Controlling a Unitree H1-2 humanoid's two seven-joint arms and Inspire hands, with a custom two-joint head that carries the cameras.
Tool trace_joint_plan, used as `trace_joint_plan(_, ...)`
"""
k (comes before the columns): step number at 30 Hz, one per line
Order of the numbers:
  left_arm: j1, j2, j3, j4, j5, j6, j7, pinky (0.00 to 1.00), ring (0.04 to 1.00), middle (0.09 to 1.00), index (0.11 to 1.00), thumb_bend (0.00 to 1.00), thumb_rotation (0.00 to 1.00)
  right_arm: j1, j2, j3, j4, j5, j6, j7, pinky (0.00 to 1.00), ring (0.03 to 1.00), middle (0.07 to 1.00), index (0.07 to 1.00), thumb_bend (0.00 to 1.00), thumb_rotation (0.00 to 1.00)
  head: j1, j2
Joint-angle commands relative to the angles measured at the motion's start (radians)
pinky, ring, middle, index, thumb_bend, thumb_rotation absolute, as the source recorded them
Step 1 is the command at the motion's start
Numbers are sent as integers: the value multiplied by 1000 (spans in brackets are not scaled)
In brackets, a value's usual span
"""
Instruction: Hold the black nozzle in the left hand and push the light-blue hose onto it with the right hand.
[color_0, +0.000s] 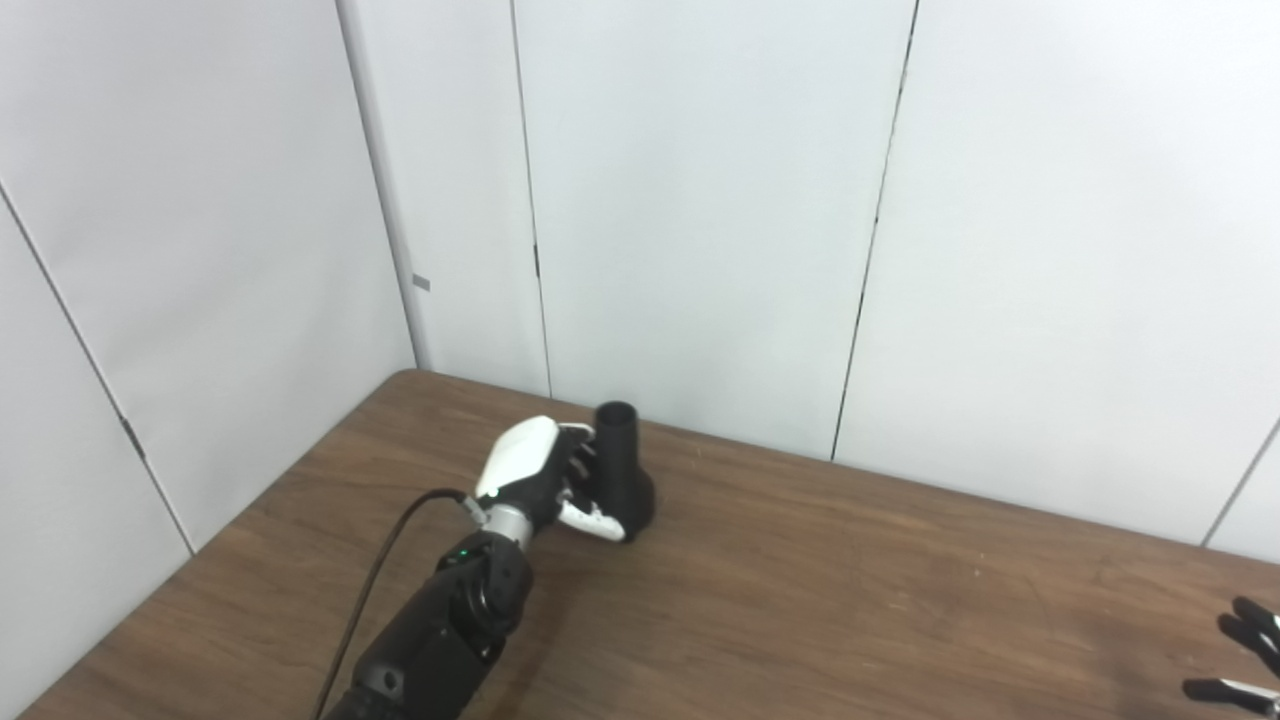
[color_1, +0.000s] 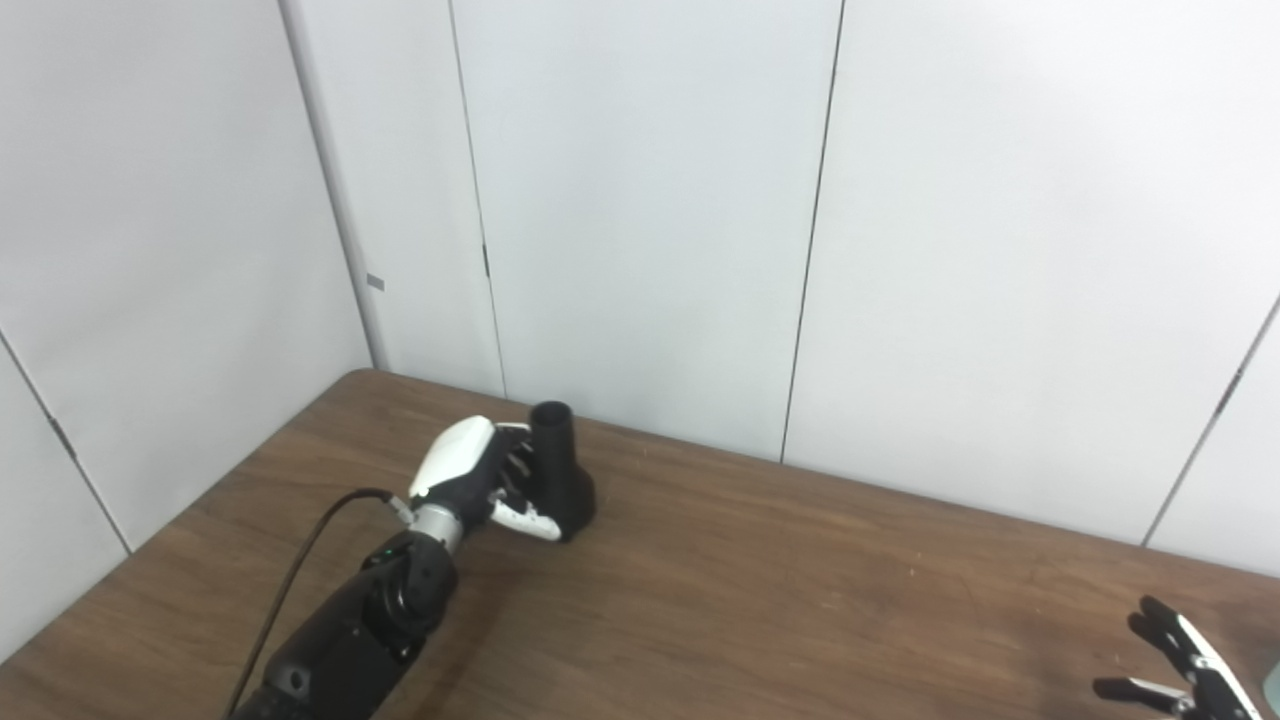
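The left hand (color_0: 545, 475) wraps the upright nozzle (color_0: 622, 470), mouth up; the right hand (color_1: 1185, 665) waits spread, far right, empty.

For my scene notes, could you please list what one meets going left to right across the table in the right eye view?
Left hand → black nozzle, standing upright on the table → right hand, fingers spread, at the lower right corner.

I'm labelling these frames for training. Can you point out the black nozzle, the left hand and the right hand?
Black plastic nozzle (color_0: 620, 470), left eye view: its upright tube.
Left hand (color_0: 522, 460), left eye view: its white back.
Right hand (color_1: 1185, 660), right eye view: its spread fingers.
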Motion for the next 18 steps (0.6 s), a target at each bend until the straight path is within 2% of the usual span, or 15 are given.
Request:
trace_joint_plan(1,17,-32,-59,-11,-5,-27,-86,410,456,437,503,525,0,-30,-1,-2,-46,-7,-13,-15,482,664,894,917,672,0,-13,5)
trace_joint_plan(5,7,-48,-99,-24,-13,-59,-119,373,420,443,500,526,0,-31,13,5,-71,-31,7,-16,483,664,891,910,688,0,-68,17)
trace_joint_plan(11,-9,-79,-137,-9,-24,-126,-152,429,448,470,490,527,0,-29,30,9,-99,-55,39,-17,483,653,875,895,714,8,-147,26)
trace_joint_plan(13,-13,-95,-155,0,-23,-165,-158,462,484,469,490,527,0,-30,37,10,-98,-60,44,-18,487,652,870,888,730,15,-191,29)
trace_joint_plan(14,-16,-102,-163,5,-22,-181,-161,462,484,469,490,527,0,-30,39,10,-98,-62,46,-19,487,652,870,888,730,15,-191,29)
trace_joint_plan(18,-40,-141,-219,60,-8,-275,-171,479,488,492,478,526,0,-22,64,15,-134,-87,111,-28,506,664,850,883,742,18,-239,30)
